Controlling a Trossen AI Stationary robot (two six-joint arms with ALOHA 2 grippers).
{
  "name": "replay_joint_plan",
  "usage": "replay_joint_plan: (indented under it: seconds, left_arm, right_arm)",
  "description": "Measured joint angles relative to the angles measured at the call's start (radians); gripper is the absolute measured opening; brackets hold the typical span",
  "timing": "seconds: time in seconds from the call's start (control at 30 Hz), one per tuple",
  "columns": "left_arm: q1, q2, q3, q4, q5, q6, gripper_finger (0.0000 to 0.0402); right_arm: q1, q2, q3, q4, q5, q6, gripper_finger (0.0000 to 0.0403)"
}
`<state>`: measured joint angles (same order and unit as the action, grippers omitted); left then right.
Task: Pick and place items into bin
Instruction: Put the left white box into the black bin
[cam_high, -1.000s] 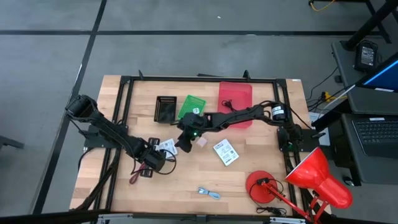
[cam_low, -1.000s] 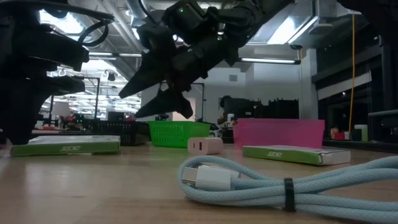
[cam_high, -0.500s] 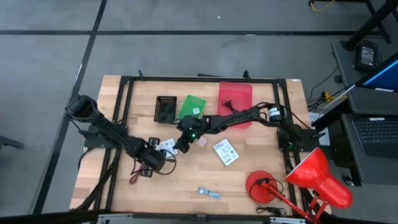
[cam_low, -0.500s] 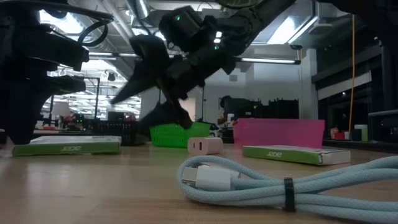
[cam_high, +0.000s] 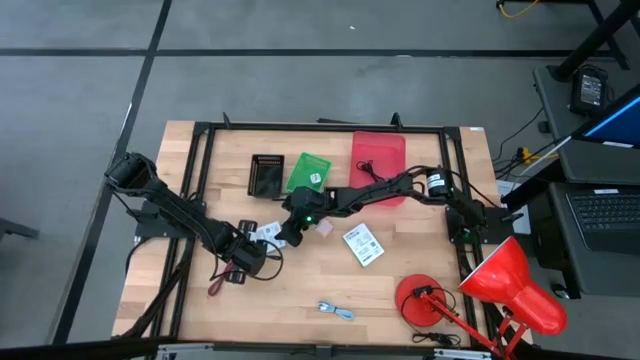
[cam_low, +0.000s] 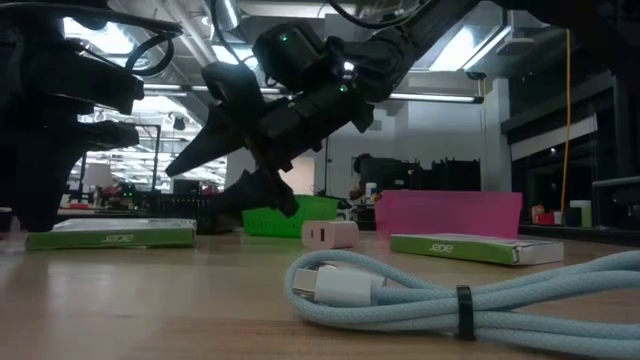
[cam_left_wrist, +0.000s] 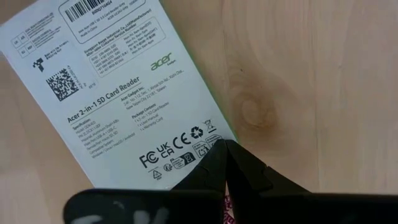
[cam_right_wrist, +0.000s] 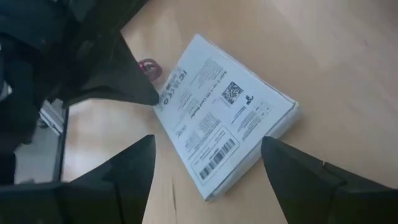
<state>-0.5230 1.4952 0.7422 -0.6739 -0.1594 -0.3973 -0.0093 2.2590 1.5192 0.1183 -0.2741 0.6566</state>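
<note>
A white printed packet lies flat on the wooden table, seen also in the left wrist view and the right wrist view. My left gripper is shut, its tips at the packet's corner. My right gripper hangs open just above the packet's other end, slanting down, one finger on either side and neither touching it. A second packet, a pink cube, red and black cords and a blue-white cable lie loose. My left gripper sets its shut fingertips on one corner of the white packet, coming from above and pointing steeply down. The packet lies flat on the table under them.
Black, green and red bins stand in a row at the far side. A red desk lamp stands at the near right corner. Bare wood lies in the near middle around the cable.
My right gripper has sunk and moved toward the table's left, onto the white packet beside my left gripper, rolling a little as it went. Its fingers stay apart. The packet has shifted slightly.
</note>
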Motion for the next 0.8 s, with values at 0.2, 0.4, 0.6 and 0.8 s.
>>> replay_joint_plan:
  seconds: [0.2, 0.4, 0.6, 0.8]
  left_arm:
    - [0.000, 0.000, 0.000, 0.000, 0.000, 0.000, 0.0001]
    - [0.000, 0.000, 0.000, 0.001, 0.000, 0.000, 0.0002]
    - [0.000, 0.000, 0.000, 0.001, 0.000, 0.000, 0.0002]
    - [0.000, 0.000, 0.000, 0.001, 0.000, 0.000, 0.0001]
  right_arm:
    - [0.000, 0.005, 0.000, 0.024, 0.002, -0.030, 0.0259]
    - [-0.001, 0.025, 0.001, 0.030, -0.002, 0.022, 0.0247]
    - [-0.003, 0.049, 0.000, 0.017, -0.009, 0.045, 0.0245]
    - [-0.009, 0.066, 0.001, 0.056, -0.016, 0.045, 0.0245]
